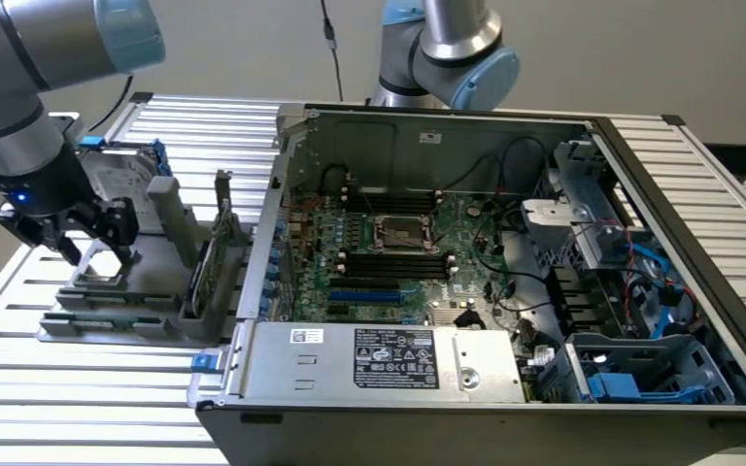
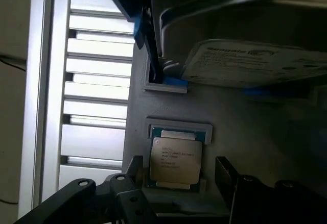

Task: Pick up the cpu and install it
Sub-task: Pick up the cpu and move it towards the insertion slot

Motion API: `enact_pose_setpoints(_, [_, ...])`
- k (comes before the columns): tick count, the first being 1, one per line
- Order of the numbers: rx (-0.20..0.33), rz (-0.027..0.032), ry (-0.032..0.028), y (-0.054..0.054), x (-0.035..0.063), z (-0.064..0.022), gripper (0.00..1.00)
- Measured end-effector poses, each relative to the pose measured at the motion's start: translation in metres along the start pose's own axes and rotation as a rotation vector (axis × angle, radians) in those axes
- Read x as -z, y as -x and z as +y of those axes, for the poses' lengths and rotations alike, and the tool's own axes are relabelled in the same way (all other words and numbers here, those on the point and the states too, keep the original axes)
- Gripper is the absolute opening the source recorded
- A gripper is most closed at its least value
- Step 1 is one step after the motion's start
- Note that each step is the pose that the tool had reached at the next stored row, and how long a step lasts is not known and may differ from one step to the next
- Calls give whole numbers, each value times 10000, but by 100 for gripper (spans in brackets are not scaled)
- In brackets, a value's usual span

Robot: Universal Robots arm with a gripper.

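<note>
Slatted bench, chip not yet lifted

Aluminium slats of the workbench [image 1: 75, 408] carry everything: an open computer case [image 1: 438, 146] on the exterior view's right and a grey parts fixture [image 1: 114, 325] on its left. By my reading the task is at its very start. Nothing is picked up. The gripper [image 1: 88, 228] hangs low over the fixture with its jaws spread wide and empty, one finger on either side of the cpu [image 2: 175, 157], neither visibly touching it. The cpu lies flat in its shallow recess in the fixture, well apart from the CPU socket [image 1: 400, 233] in the middle of the motherboard [image 1: 477, 243], so the grasp, the carry and the seating are all left to do.

The exterior view gives the layout: case, board, socket and the stretch of bench between fixture and case. The wrist view adds the close detail: the chip's silver top with fine printing, the pale rim of its recess, the dark fingertips [image 2: 225, 172] flanking it, and the hard drive [image 2: 255, 63] with its blue bracket just beyond in the same fixture
</note>
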State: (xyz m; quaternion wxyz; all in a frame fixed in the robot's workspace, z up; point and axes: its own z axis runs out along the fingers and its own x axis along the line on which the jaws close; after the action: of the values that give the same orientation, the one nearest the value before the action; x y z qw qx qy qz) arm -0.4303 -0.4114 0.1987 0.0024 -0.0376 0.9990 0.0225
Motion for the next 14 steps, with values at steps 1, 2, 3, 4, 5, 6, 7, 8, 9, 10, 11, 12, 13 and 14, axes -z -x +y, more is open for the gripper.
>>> enact_pose_setpoints(1, [-21,0,0,-1,-18,-1,67])
enact_pose_setpoints(2, [-57,-2,1,-2,-36,-1,67])
enact_pose_setpoints(3, [-102,-4,0,-3,-54,-2,67])
enact_pose_setpoints(4, [-151,-6,-1,-3,-72,-3,67])
enact_pose_setpoints(5, [-192,-8,-1,-3,-90,-3,67])
enact_pose_setpoints(6, [-227,-8,-1,-3,-109,-4,67])
enact_pose_setpoints(7, [-266,-6,-1,-3,-125,-5,67])
enact_pose_setpoints(8, [-310,3,-1,-3,-137,-5,67])
enact_pose_setpoints(9, [-350,19,0,-4,-145,-5,67])
enact_pose_setpoints(10, [-390,42,3,-4,-148,-5,67])
enact_pose_setpoints(11, [-430,61,4,-4,-149,-5,67])
enact_pose_setpoints(12, [-469,71,5,-4,-149,-6,67])
enact_pose_setpoints(13, [-501,75,8,-3,-150,-6,67])
enact_pose_setpoints(14, [-525,76,11,-2,-152,-6,67])
